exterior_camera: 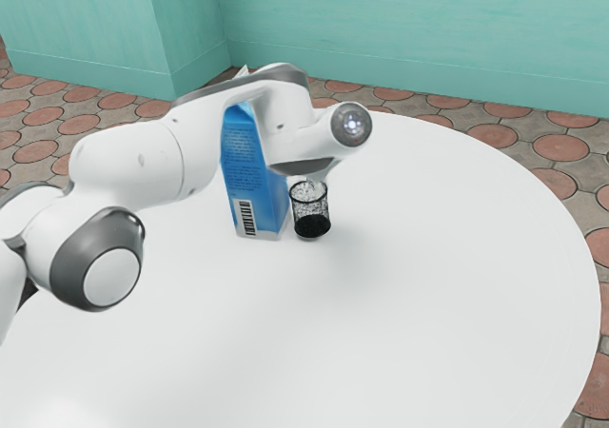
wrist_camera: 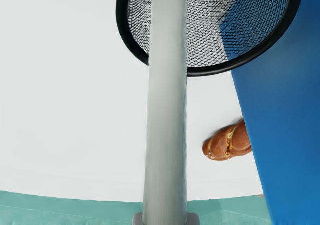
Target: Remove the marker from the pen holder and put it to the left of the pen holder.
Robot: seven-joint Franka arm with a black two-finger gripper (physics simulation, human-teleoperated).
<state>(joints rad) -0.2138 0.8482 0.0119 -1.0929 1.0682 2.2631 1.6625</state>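
Close below me, the marker point(wrist_camera: 167, 130) crosses before the rim of the pen holder point(exterior_camera: 311, 225); how open my end effector is, or whether it holds anything, I can't tell. Placing it on the bench point(exterior_camera: 381, 304) remains.

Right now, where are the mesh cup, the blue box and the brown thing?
Mesh cup point(exterior_camera: 312, 225), exterior view: dark lower part.
Blue box point(exterior_camera: 245, 166), exterior view: printed side.
Brown thing point(wrist_camera: 215, 148), wrist view: rounded end.
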